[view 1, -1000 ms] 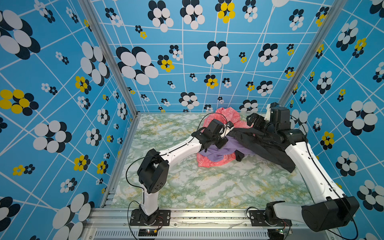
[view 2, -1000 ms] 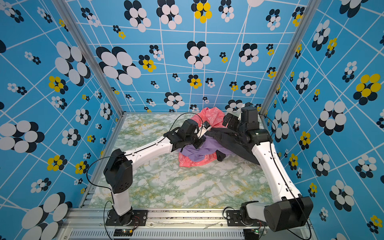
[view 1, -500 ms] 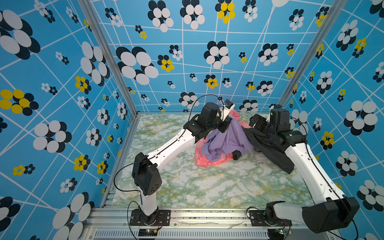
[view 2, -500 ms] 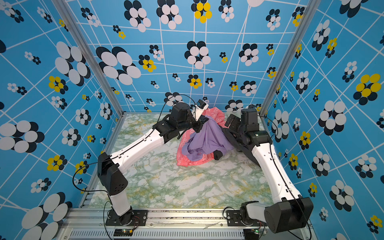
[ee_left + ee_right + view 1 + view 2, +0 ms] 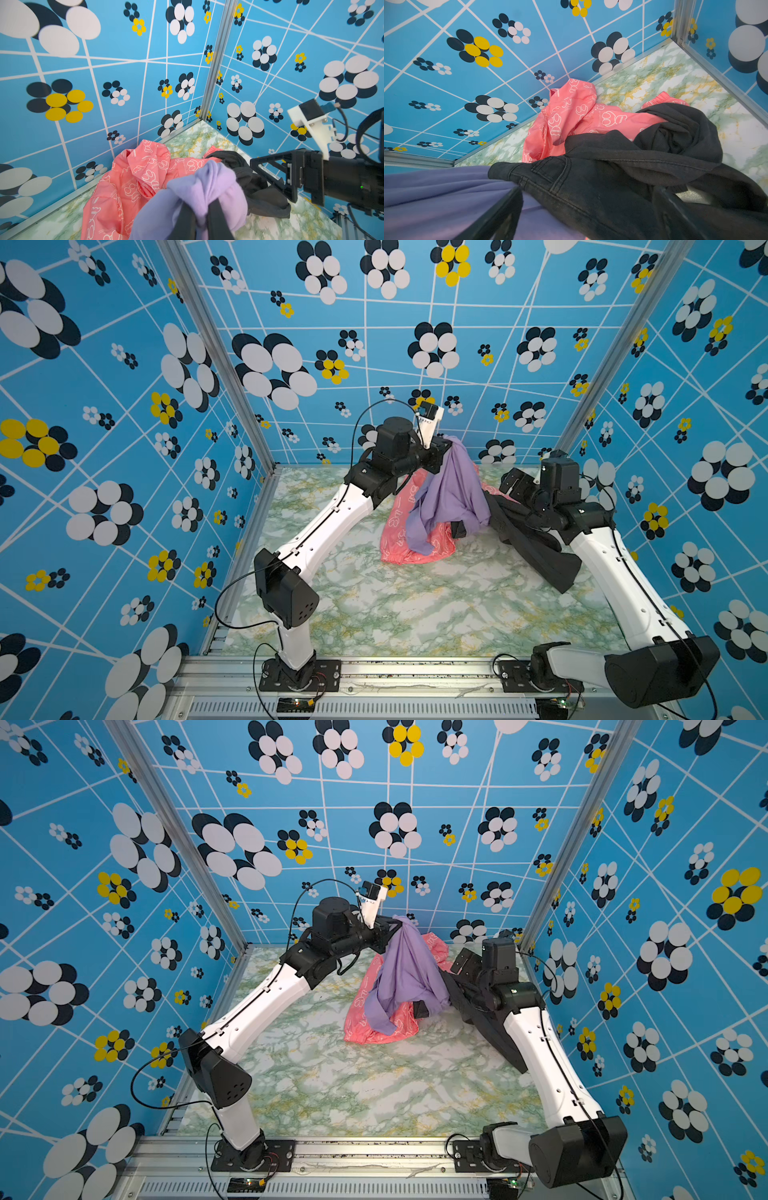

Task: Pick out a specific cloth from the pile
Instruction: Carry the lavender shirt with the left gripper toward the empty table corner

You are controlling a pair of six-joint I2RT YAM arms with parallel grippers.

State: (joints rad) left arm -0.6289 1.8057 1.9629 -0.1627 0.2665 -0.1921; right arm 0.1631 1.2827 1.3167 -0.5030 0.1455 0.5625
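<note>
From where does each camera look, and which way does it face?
Top views: high at the front, looking down at the pile; both arms show.
Left wrist: on the left arm, looking along the left end effector, shut on the lavender cloth; the right end effector shows.
Right wrist: on the right arm, looking past its open fingers at the black trousers.
Shared: both wrist views show the pink garment.

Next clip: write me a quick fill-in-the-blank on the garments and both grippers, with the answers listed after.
1. The left gripper is ____ on the lavender cloth, holding one end high.
2. The right gripper, at the black trousers, has its jaws ____.
3. The garment under the cloth's hanging end is coral-____ with white print.

Answers: shut; open; pink
</note>
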